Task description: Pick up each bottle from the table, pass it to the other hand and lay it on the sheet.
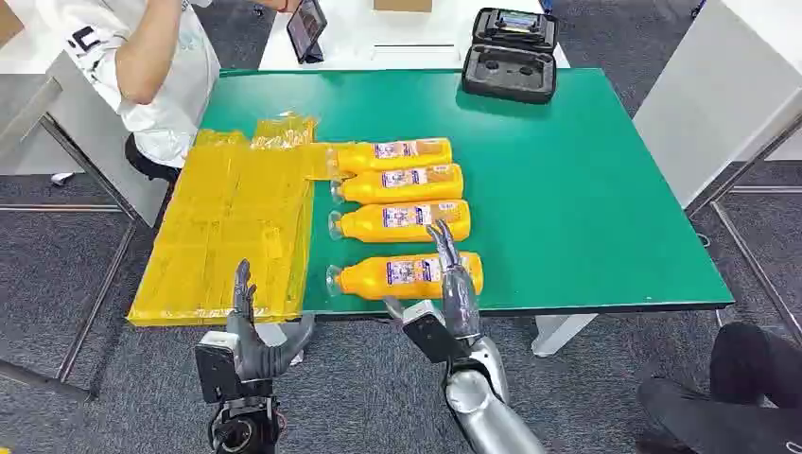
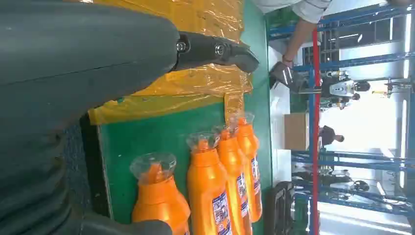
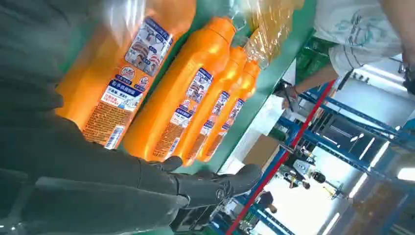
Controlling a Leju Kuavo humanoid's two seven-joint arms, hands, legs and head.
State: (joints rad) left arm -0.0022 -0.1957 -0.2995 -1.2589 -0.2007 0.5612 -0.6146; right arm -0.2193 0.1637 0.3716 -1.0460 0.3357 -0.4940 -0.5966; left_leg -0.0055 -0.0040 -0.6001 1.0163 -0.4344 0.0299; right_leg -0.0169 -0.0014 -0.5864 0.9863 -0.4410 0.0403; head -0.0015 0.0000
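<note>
- The yellow sheet (image 1: 227,232) is lying at the left of the green surface (image 1: 586,189), overhanging its near edge, with bare room for laying bottles.
- The left robot hand (image 1: 248,331) is waiting below that edge, fingers spread, holding nothing.
- Four orange bottles (image 1: 402,203) are lying side by side mid-surface, caps towards the sheet; the farthest cap is touching it.
- The nearest bottle (image 1: 407,274) is sitting close to the near edge. It is probably rigid, slick plastic, apt to roll; gripping its labelled middle looks safest.
- The right robot hand (image 1: 454,284) is hovering over it, fingers apart and empty.
- Open green is lying to the right.
</note>
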